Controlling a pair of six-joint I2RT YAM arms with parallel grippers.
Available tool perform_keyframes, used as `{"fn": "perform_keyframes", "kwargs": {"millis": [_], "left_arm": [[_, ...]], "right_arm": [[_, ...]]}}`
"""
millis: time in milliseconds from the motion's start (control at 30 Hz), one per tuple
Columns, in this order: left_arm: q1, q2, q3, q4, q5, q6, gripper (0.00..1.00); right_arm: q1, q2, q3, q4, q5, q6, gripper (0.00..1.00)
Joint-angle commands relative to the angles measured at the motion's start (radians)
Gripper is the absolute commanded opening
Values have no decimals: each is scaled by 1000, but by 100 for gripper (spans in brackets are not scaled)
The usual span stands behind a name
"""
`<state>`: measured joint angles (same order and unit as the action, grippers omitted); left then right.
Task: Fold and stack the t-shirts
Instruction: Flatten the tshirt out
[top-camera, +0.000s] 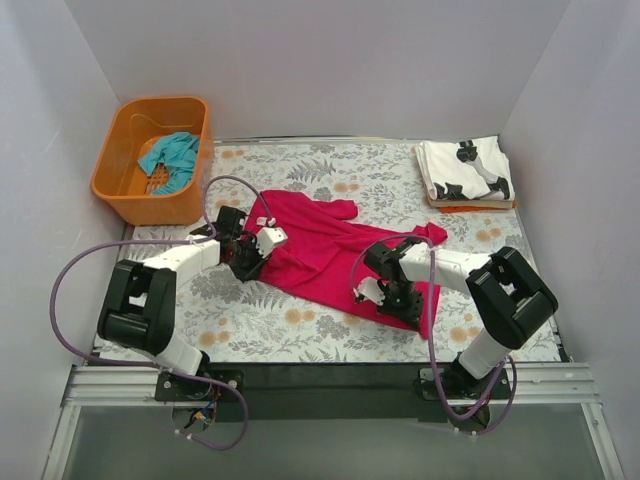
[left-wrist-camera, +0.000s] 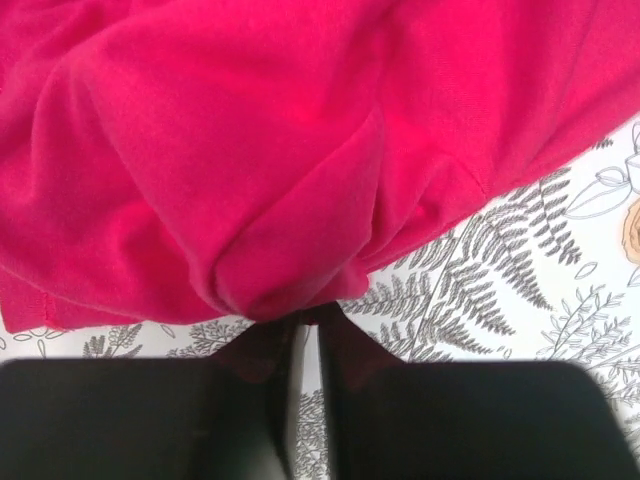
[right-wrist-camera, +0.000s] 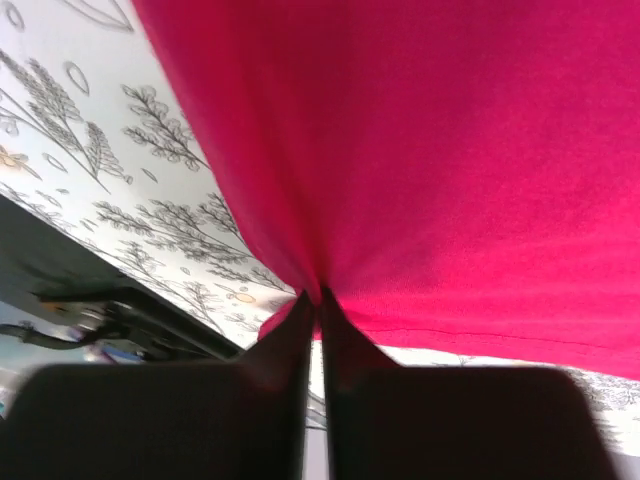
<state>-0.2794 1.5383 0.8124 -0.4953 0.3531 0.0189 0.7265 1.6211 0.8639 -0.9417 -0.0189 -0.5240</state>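
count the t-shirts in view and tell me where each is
3. The magenta-red t-shirt lies in the middle; the white printed t-shirt sits folded at the far right; the teal t-shirt is in the orange basket. An orange edge under the white one may be another.

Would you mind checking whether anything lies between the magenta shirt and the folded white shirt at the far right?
Nothing visible does: only floral tablecloth separates the magenta shirt from the folded white shirt.

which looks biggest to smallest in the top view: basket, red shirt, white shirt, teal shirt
1. red shirt, spread out on the table
2. basket
3. white shirt, folded
4. teal shirt, bunched up in the basket, so only its crumpled look counts
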Motion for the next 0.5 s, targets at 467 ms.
{"fn": "perform_keyframes", "kwargs": {"millis": [467], "left_arm": [[-215,-373,30,-620,146,316,0]], "right_arm": [[-139,-35,73,30,155,-99,1]]}}
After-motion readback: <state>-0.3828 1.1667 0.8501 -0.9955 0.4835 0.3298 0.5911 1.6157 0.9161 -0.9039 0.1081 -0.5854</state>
